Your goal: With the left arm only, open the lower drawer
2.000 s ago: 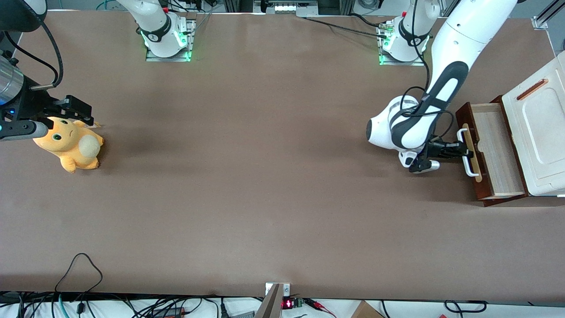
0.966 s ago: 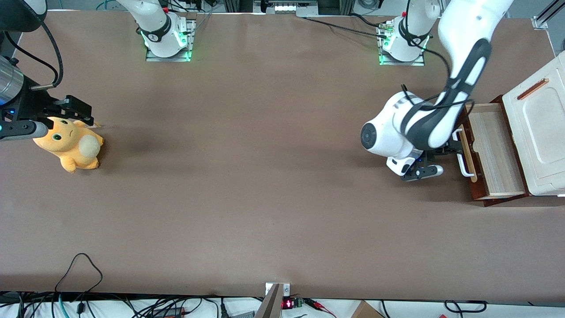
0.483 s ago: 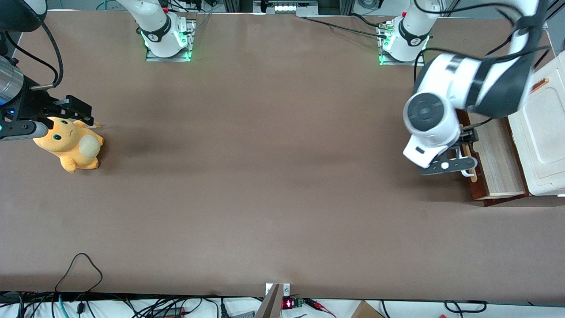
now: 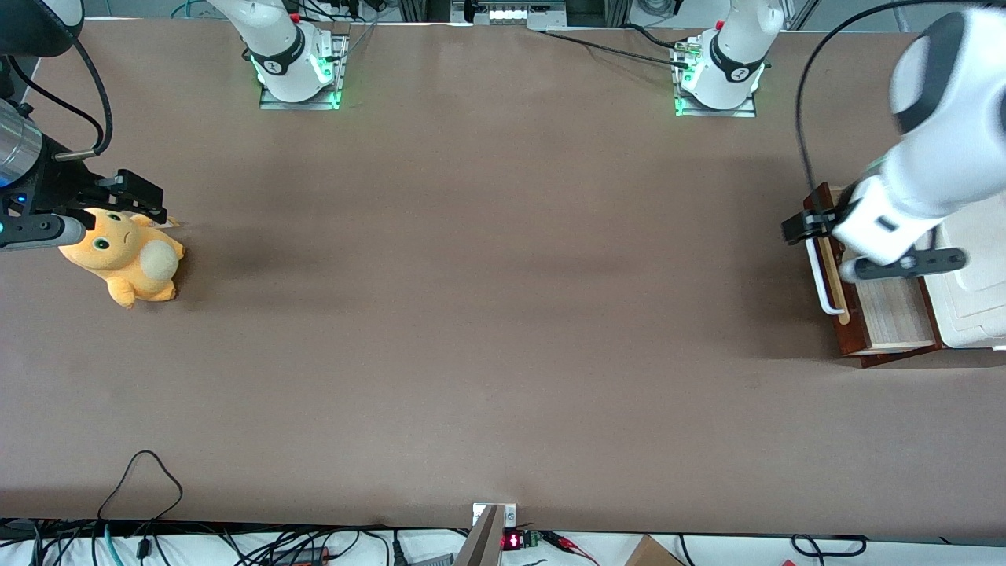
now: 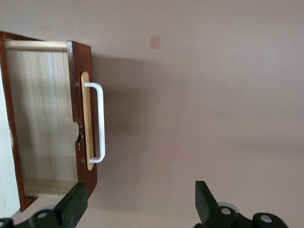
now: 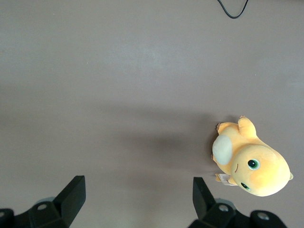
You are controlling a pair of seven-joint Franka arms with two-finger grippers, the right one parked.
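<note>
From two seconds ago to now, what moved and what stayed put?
The gripper let go of the white bar handle it was gripping and lifted away; the left arm swung up above the cabinet. The fingers are now spread, holding nothing. The lower drawer stays pulled out, and the orange plush toy has not moved.

**Arm and frame edges hide parts of the drawer and gripper**

From the front, the left arm (image 4: 919,185) covers much of the lower drawer (image 4: 888,314), leaving only its handle and nearer end showing. The gripper (image 4: 805,226), raised over the drawer's front, is partly blocked by the wrist, its jaws visible there. The cabinet (image 4: 971,314) runs off the frame. In the wrist view only the fingertips (image 5: 73,204) show, spread wide.
</note>
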